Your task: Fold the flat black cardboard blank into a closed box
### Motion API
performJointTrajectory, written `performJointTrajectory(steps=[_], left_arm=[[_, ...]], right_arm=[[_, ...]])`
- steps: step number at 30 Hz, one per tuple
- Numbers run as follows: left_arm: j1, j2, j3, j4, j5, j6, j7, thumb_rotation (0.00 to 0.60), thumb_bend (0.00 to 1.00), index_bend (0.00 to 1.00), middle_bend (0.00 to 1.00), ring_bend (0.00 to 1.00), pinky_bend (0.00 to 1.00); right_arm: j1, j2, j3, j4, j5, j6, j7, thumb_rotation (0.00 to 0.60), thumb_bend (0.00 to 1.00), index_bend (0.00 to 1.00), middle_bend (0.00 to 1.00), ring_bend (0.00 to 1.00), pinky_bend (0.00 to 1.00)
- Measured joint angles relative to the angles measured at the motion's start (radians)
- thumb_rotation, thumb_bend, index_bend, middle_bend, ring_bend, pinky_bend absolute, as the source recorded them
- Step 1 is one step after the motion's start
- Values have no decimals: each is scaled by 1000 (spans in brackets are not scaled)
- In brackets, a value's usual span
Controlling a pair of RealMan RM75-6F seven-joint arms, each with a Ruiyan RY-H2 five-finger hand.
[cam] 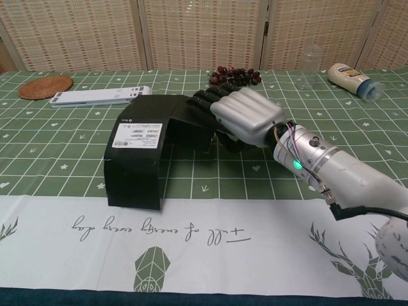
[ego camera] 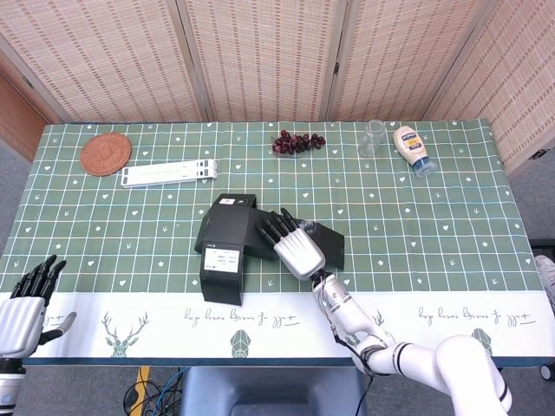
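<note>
At the black cardboard blank (ego camera: 227,245), the right hand (ego camera: 296,247) curls its fingers around the edge, gripping it; left hand (ego camera: 24,303), well leftward, is open.

The right hand (cam: 245,115) has a smooth silver-grey metal back and black fingers (cam: 207,99). Behind it comes a ribbed silver wrist with thin coloured wires and a small green light glowing on its side, then a glossy white forearm. The left hand (ego camera: 19,305) looks the same: silver-white shell, black fingers, pale thumb.
</note>
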Motion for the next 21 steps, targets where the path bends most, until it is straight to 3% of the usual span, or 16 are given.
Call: performJointTrajectory(steps=[4, 9, 15, 21], left_arm=[[3, 5, 0, -1, 0, 5, -2, 600, 246, 0, 0, 65, 127], [4, 8, 2, -2, 6, 9, -7, 600, 246, 0, 0, 65, 126], [-1, 4, 2, 4, 9, 2, -10, 600, 247, 0, 0, 65, 126], [-7, -1, 1, 8, 8, -8, -10, 600, 247, 0, 0, 65, 126]], right_arm=[[31, -23, 5, 74, -69, 74, 112, 600, 805, 327, 267, 170, 231], [55, -6, 30, 56, -104, 139, 191, 600, 806, 443, 377, 294, 372], [49, 80, 72, -124, -72, 128, 220, 600, 806, 478, 409, 330, 425], [20, 212, 123, -390, 31, 66, 272, 600, 806, 478, 410, 331, 442]])
